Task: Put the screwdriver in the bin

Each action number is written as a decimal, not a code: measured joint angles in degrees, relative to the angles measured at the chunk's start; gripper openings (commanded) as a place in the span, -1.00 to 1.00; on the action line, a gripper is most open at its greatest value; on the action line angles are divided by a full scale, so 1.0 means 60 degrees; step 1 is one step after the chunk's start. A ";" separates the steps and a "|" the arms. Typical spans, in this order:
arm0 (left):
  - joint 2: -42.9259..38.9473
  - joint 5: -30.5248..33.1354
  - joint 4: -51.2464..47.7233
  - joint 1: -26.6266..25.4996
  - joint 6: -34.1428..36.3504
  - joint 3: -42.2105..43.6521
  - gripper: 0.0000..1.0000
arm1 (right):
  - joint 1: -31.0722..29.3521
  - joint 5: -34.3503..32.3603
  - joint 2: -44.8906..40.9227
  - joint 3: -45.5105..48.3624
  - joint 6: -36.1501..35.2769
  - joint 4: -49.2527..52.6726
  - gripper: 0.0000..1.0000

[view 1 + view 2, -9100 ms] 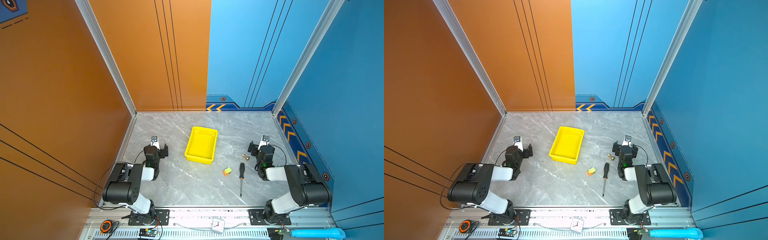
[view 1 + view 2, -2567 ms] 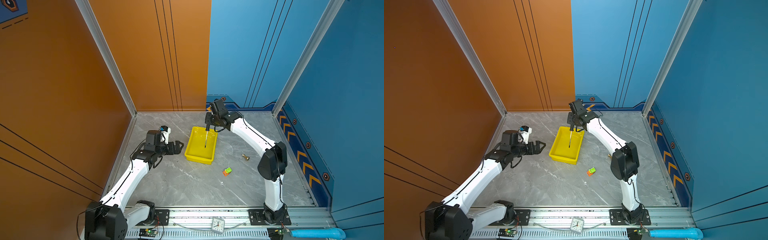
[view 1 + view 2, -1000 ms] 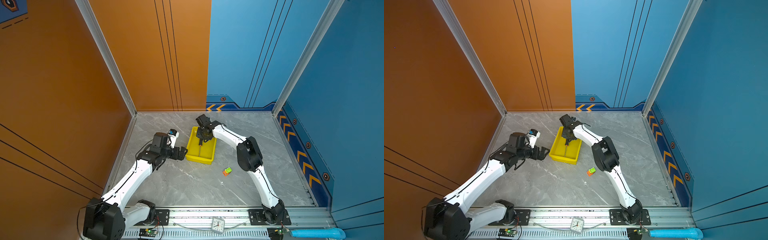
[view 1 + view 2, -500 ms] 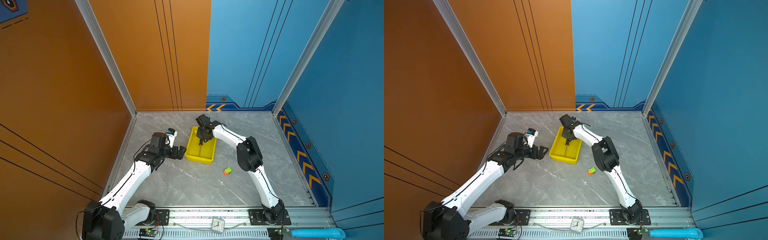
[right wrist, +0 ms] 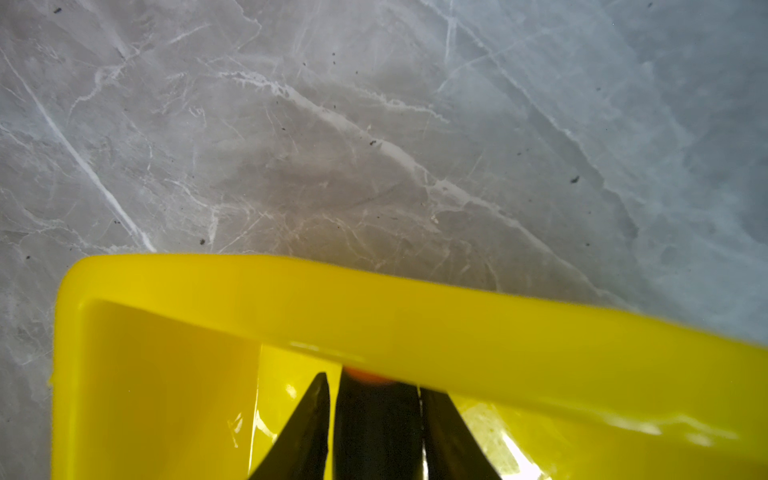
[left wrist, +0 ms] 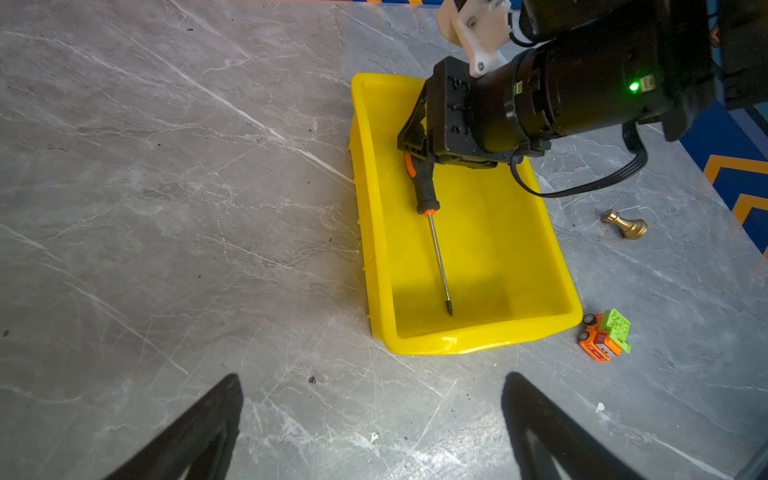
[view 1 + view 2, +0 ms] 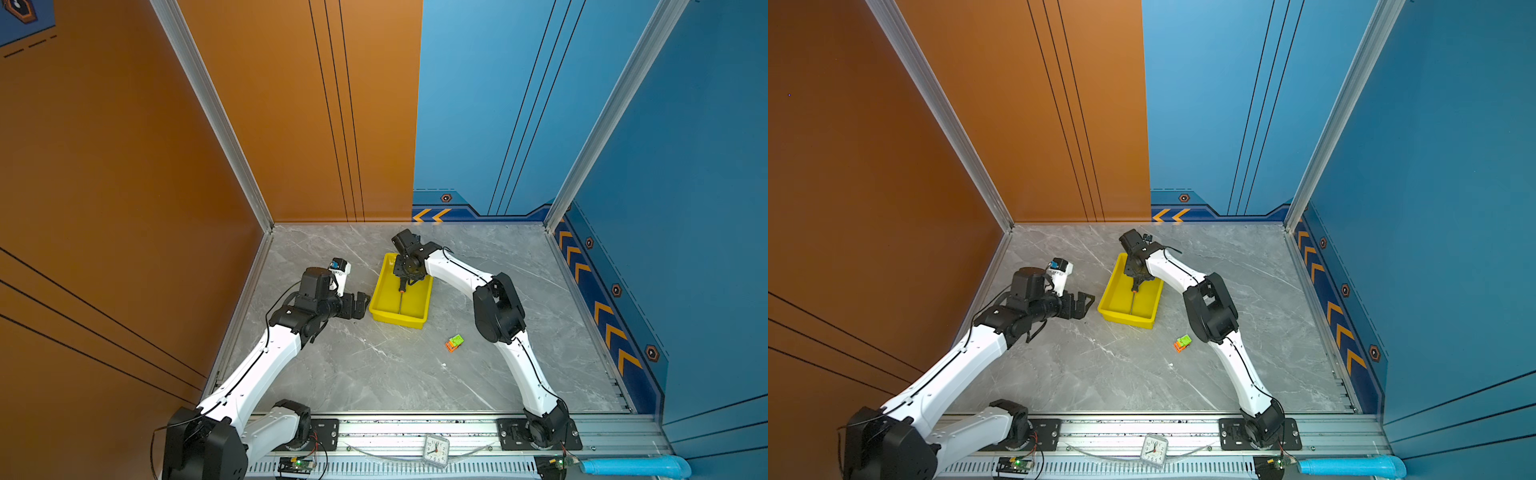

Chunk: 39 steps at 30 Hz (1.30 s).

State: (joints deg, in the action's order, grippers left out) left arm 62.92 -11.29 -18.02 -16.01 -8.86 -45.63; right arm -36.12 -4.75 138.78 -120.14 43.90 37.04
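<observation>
Screwdriver, slim, black-handled with orange collar and long metal shaft [image 6: 424, 189], lies along the floor of the shallow bright yellow plastic bin [image 6: 440, 345] with its tip toward the near wall, so I judge placement done. My right gripper [image 5: 372, 382] straddles the handle, jaws slightly parted, a sliver of gap on either side. Bin walls hem it in sideways; upward is clear. My left gripper [image 6: 372, 380], spread wide, hovers just left of the bin.
</observation>
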 measured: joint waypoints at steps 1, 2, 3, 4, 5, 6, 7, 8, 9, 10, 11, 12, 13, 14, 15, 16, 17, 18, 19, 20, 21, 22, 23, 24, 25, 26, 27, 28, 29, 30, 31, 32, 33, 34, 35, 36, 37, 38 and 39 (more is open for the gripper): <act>-0.0007 0.0026 0.0000 0.0007 0.0000 0.0000 0.96 | 0.0000 -0.0004 0.0000 0.0015 0.0011 -0.0011 -0.06; -0.0022 0.0040 0.0004 0.0015 0.0000 0.0007 0.96 | 0.0000 -0.0011 -0.0004 0.0025 0.0015 -0.0011 -0.05; -0.0040 0.0069 0.0004 0.0022 0.0000 0.0018 0.96 | 0.0000 -0.0029 -0.0004 0.0055 0.0018 -0.0022 -0.05; -0.0058 0.0084 0.0015 0.0033 0.0000 0.0036 0.96 | 0.0000 -0.0036 -0.0004 0.0091 0.0018 -0.0022 -0.04; -0.0076 0.0102 0.0011 0.0036 -0.0004 0.0047 0.96 | 0.0000 -0.0062 -0.0004 0.0127 0.0015 -0.0022 -0.04; -0.0091 0.0106 0.0015 0.0036 -0.0004 0.0051 0.96 | 0.0000 -0.0080 -0.0007 0.0168 0.0015 -0.0022 -0.04; -0.0113 0.0113 0.0022 0.0036 -0.0004 0.0051 0.96 | 0.0000 -0.0102 -0.0011 0.0186 0.0011 -0.0018 -0.03; -0.0135 0.0127 0.0025 0.0036 -0.0004 0.0055 0.96 | 0.0000 -0.0138 -0.0025 0.0204 0.0004 -0.0018 -0.03; -0.0164 0.0142 0.0029 0.0036 0.0000 0.0055 0.96 | 0.0000 -0.0175 -0.0076 0.0229 -0.0022 -0.0018 -0.03; -0.0197 0.0160 0.0029 0.0036 0.0000 0.0058 0.96 | 0.0000 -0.0200 -0.0157 0.0270 -0.0047 -0.0018 -0.03; -0.0219 0.0186 0.0029 0.0036 0.0000 0.0062 0.96 | 0.0000 -0.0237 -0.0251 0.0299 -0.0073 -0.0018 -0.01; -0.0240 0.0248 0.0033 0.0036 0.0000 0.0069 0.96 | 0.0000 -0.0251 -0.0401 0.0353 -0.0117 -0.0018 0.01; -0.0270 0.0328 0.0033 0.0036 -0.0004 0.0095 0.96 | 0.0000 -0.0255 -0.0572 0.0415 -0.0189 -0.0018 0.04; -0.0295 0.0401 0.0029 0.0036 -0.0011 0.0113 0.96 | 0.0000 -0.0280 -0.0780 0.0481 -0.0291 -0.0018 0.06; -0.0310 0.0521 0.0029 0.0036 -0.0033 0.0131 0.96 | 0.0000 -0.0306 -0.1002 0.0543 -0.0393 -0.0015 0.11; -0.0310 0.0648 0.0033 0.0036 -0.0055 0.0142 0.96 | 0.0000 -0.0331 -0.1268 0.0605 -0.0525 -0.0018 0.15; -0.0310 0.0776 0.0033 0.0036 -0.0084 0.0160 0.96 | 0.0000 -0.0368 -0.1501 0.0667 -0.0630 -0.0022 0.19; -0.0310 0.0903 0.0029 0.0036 -0.0113 0.0178 0.96 | 0.0000 -0.0430 -0.1814 0.0765 -0.0790 -0.0025 0.23; -0.0310 0.1045 0.0033 0.0044 -0.0182 0.0208 0.96 | 0.0000 -0.0477 -0.2113 0.0892 -0.0914 -0.0029 0.28; -0.0313 0.1188 0.0025 0.0047 -0.0215 0.0229 0.96 | 0.0000 -0.0510 -0.2437 0.1056 -0.1060 -0.0047 0.31; -0.0310 0.1348 0.0025 0.0055 -0.0259 0.0248 0.96 | 0.0000 -0.0539 -0.2801 0.1282 -0.1217 -0.0076 0.36; -0.0310 0.1504 0.0029 0.0073 -0.0291 0.0266 0.96 | 0.0000 -0.0586 -0.3202 0.1566 -0.1392 -0.0106 0.40; -0.0310 0.1650 0.0029 0.0095 -0.0321 0.0277 0.96 | 0.0000 -0.0667 -0.3566 0.1847 -0.1530 -0.0120 0.44; -0.0310 0.1836 0.0029 0.0117 -0.0350 0.0295 0.96 | -0.0004 -0.0754 -0.4025 0.2240 -0.1719 -0.0142 0.51; -0.0313 0.2055 0.0033 0.0146 -0.0386 0.0328 0.96 | 0.0000 -0.0863 -0.4554 0.2725 -0.1945 -0.0175 0.59; -0.0313 0.2266 0.0033 0.0157 -0.0430 0.0361 0.96 | 0.0000 -0.0998 -0.4991 0.3169 -0.2120 -0.0208 0.66; -0.0317 0.2565 0.0029 0.0168 -0.0503 0.0415 0.96 | 0.0000 -0.1144 -0.5512 0.3679 -0.2320 -0.0197 0.77; -0.0324 0.2925 0.0025 0.0178 -0.0594 0.0470 0.96 | 0.0011 -0.1315 -0.6091 0.4273 -0.2565 -0.0237 0.87; -0.0328 0.3198 0.0033 0.0200 -0.0688 0.0517 0.96 | 0.0029 -0.1479 -0.6590 0.4794 -0.2718 -0.0306 0.95; -0.0331 0.3501 0.0040 0.0237 -0.0758 0.0572 0.96 | 0.0073 -0.1657 -0.7235 0.5461 -0.2940 -0.0382 1.00; -0.0324 0.3770 0.0073 0.0291 -0.0823 0.0630 0.96 | 0.0153 -0.1803 -0.7898 0.6164 -0.3126 -0.0466 1.00; -0.0291 0.3985 0.0102 0.0353 -0.0856 0.0670 0.96 | 0.0277 -0.1949 -0.8437 0.6699 -0.3228 -0.0528 1.00; -0.0226 0.4211 0.0102 0.0419 -0.0900 0.0685 0.96 | 0.0470 -0.2091 -0.9089 0.7351 -0.3362 -0.0601 1.00; -0.0135 0.4426 0.0113 0.0488 -0.0940 0.0685 0.96 | 0.0696 -0.2237 -0.9672 0.7912 -0.3439 -0.0681 1.00; -0.0066 0.4579 0.0127 0.0525 -0.0947 0.0685 0.96 | 0.0918 -0.2353 -1.0167 0.8364 -0.3512 -0.0718 1.00; -0.0011 0.4743 0.0138 0.0568 -0.0940 0.0696 0.96 | 0.1209 -0.2492 -1.0717 0.8881 -0.3581 -0.0812 1.00; 0.0018 0.4911 0.0157 0.0616 -0.0914 0.0714 0.96 | 0.1464 -0.2572 -1.1194 0.9322 -0.3636 -0.0925 1.00; 0.0018 0.5038 0.0182 0.0637 -0.0831 0.0747 0.96 | 0.1705 -0.2637 -1.1661 0.9752 -0.3683 -0.1024 1.00; 0.0011 0.5151 0.0233 0.0670 -0.0707 0.0805 0.96 | 0.1938 -0.2677 -1.2149 1.0200 -0.3738 -0.1118 1.00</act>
State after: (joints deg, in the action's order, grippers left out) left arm 62.98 19.62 -16.62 -11.99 -13.10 -40.80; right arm -24.49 -20.82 65.89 -58.94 21.47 30.33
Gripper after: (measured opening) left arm 0.980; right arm 0.999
